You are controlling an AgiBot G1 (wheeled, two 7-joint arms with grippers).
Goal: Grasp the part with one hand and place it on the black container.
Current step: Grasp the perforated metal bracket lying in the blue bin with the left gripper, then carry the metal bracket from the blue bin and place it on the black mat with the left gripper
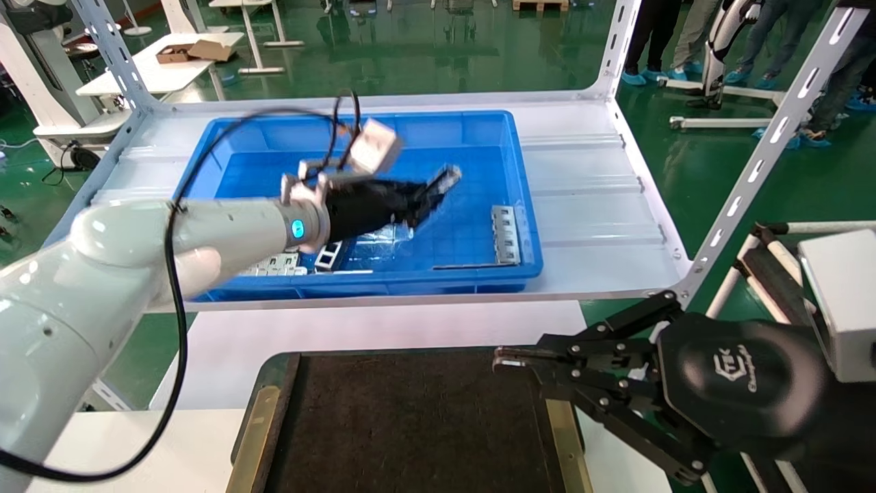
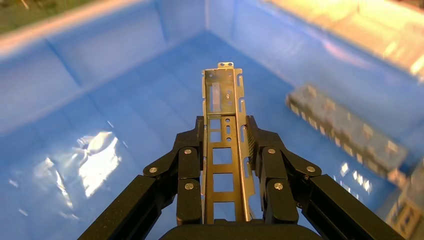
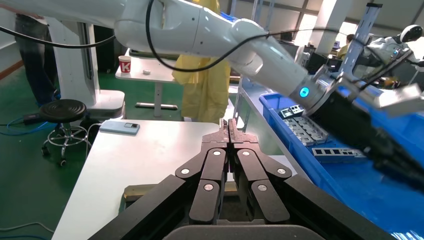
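From the head, the left gripper (image 1: pixel 428 195) reaches over the blue bin (image 1: pixel 363 137), its fingers squeezing the part (image 1: pixel 445 179) up in the air. The right gripper (image 1: pixel 506 361) waits, fingers closed, over the black container (image 1: pixel 410 424). The left wrist shows the fingers (image 2: pixel 189 170) pinching the part (image 2: pixel 222 130) above the bin floor (image 2: pixel 125 125), with another metal piece (image 2: pixel 345 131) lying nearby. The right wrist shows its fingers (image 3: pixel 215 165) pressed together above the white tabletop (image 3: pixel 140 160).
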